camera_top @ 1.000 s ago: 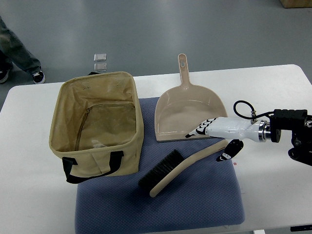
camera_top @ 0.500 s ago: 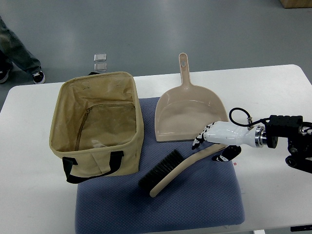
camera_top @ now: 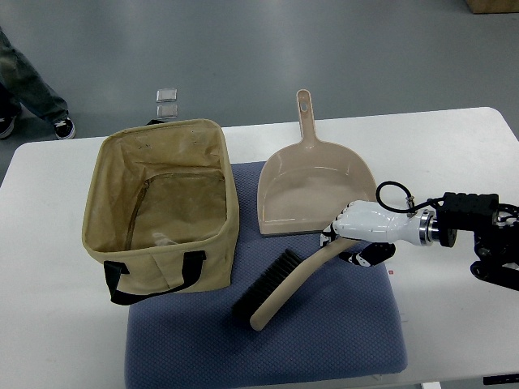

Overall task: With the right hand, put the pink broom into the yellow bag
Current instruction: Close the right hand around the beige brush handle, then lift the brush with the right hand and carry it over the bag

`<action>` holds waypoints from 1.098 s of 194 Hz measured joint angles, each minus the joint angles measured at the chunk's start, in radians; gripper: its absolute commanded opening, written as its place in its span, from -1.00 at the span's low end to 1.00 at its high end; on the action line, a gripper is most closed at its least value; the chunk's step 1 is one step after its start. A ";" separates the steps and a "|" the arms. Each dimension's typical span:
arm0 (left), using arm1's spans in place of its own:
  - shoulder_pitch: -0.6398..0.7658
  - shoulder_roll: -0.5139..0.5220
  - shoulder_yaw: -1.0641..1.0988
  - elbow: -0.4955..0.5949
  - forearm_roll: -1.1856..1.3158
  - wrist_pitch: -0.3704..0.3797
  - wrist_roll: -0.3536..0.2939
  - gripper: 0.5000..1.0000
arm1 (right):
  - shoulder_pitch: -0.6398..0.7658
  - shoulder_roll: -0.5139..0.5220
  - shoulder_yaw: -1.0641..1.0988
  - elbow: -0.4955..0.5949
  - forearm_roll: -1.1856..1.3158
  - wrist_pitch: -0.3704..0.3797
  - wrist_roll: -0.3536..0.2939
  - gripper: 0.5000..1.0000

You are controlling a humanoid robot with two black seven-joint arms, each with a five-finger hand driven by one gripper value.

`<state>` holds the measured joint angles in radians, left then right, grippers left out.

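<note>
The pink broom [camera_top: 285, 284], a beige-pink hand brush with black bristles, lies slantwise on the blue mat [camera_top: 324, 340]. My right hand [camera_top: 349, 241] comes in from the right and is closed around the upper end of the broom's handle, fingers curled over it and thumb beneath. The yellow bag [camera_top: 162, 212], a tan fabric tote with black straps, stands open and empty to the left, its near wall close to the bristles. My left arm is out of view.
A matching pink dustpan [camera_top: 312, 182] lies just behind my right hand, handle pointing away. The white table [camera_top: 454, 154] extends on both sides of the mat. A person's leg and shoe [camera_top: 36, 97] show on the floor at top left, near two small clear boxes [camera_top: 167, 101].
My right hand's fingers have closed around the broom handle. The broom's handle end has shifted slightly.
</note>
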<state>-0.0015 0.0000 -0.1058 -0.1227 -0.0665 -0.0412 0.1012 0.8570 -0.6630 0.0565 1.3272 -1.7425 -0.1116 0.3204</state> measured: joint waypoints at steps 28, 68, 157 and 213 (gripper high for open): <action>0.000 0.000 0.000 0.000 0.000 0.000 0.000 1.00 | 0.030 -0.013 0.004 0.000 0.007 -0.048 0.000 -1.00; 0.000 0.000 0.000 0.000 0.000 0.000 0.000 1.00 | 0.109 -0.070 0.014 -0.002 0.027 -0.118 0.013 -1.00; 0.000 0.000 0.000 0.000 0.000 0.000 0.000 1.00 | 0.412 -0.149 0.016 -0.092 0.176 -0.112 0.047 -1.00; 0.000 0.000 0.000 0.000 0.000 0.000 0.000 1.00 | 0.539 -0.022 0.017 -0.139 0.194 -0.058 0.035 -1.00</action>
<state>-0.0015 0.0000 -0.1059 -0.1227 -0.0663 -0.0412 0.1012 1.3955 -0.6845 0.0736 1.1879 -1.5485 -0.1697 0.3551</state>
